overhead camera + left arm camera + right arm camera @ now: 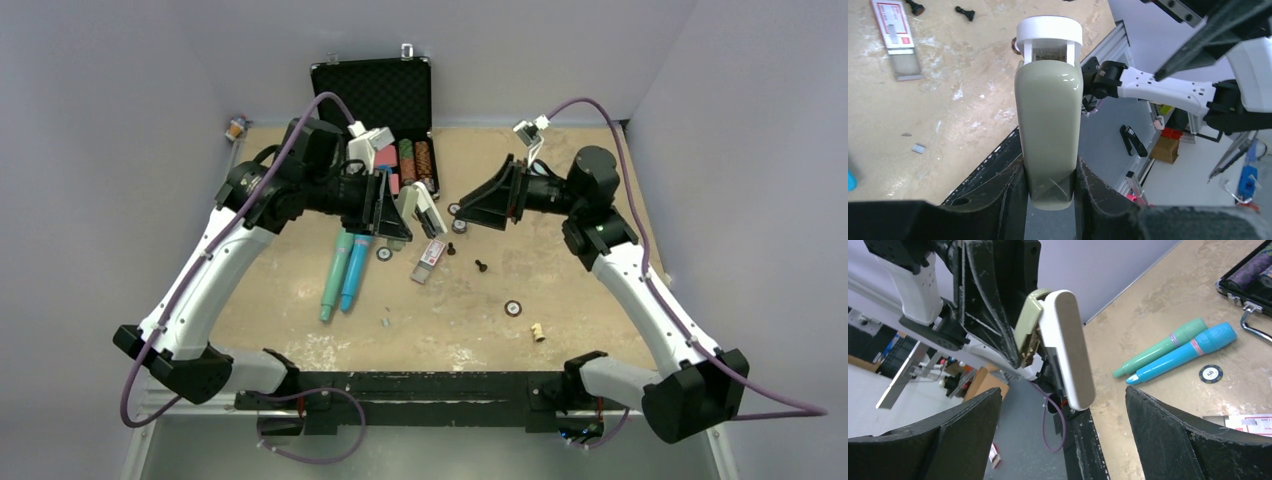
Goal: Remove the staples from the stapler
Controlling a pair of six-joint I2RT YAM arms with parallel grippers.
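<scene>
My left gripper (1050, 176) is shut on the front end of the stapler (1048, 115), a sage-green body with a white base, held up above the table. In the top view the stapler's open end points toward the front of the table. The right wrist view shows the stapler (1060, 347) slightly parted at its front, green top left of the white base. My right gripper (1062, 392) stands wide open a short way from it, touching nothing. No staples inside the stapler can be made out. A small grey strip (918, 148) lies on the table.
A red-and-white staple box (430, 258) lies below the stapler. Teal and blue markers (345, 270) lie to the left. An open black case (375, 90) with poker chips stands at the back. Loose chips (513, 308), a black pawn (480, 266) and a small wooden piece (538, 331) are scattered.
</scene>
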